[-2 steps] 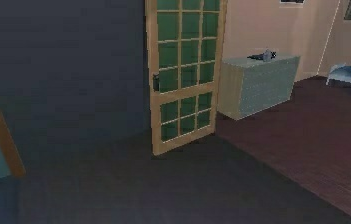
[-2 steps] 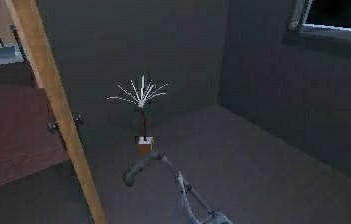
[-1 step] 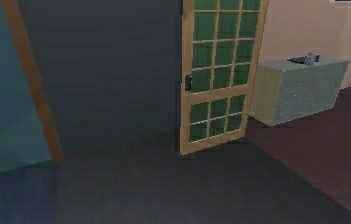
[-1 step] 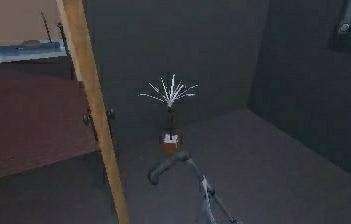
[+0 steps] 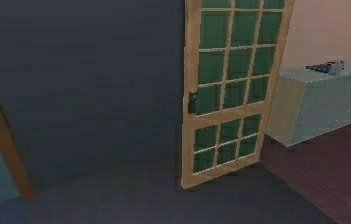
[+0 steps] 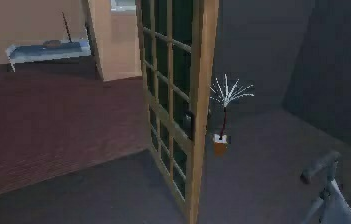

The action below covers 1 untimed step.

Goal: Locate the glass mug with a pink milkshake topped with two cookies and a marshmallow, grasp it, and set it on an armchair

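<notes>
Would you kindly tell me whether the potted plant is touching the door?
Cannot tell. In the arm side view the potted plant stands right beside the edge of the door, with no plain gap or contact showing.

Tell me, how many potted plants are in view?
1. The potted plant stands on the floor beside the glass-paned door, in the arm side view. Others may hide behind it.

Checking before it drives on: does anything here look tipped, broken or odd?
Nothing stands out. The glass-paned door stands open and looks whole, and the potted plant beside it stands upright on the floor.
</notes>
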{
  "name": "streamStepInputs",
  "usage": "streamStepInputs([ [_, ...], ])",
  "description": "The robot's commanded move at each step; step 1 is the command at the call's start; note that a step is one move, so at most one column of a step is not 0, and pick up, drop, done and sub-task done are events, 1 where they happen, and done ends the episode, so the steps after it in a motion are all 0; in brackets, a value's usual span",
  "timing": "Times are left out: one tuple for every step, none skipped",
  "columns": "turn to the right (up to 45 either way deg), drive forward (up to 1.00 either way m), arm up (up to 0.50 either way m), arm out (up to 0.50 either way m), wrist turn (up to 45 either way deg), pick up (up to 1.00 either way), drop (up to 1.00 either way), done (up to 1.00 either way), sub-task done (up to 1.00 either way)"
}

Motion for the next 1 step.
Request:
streamStepInputs([
  [45.0, 0.0, 0.0, 0.0, 0.0, 0.0, 0.0, 0.0, 0.0],
])
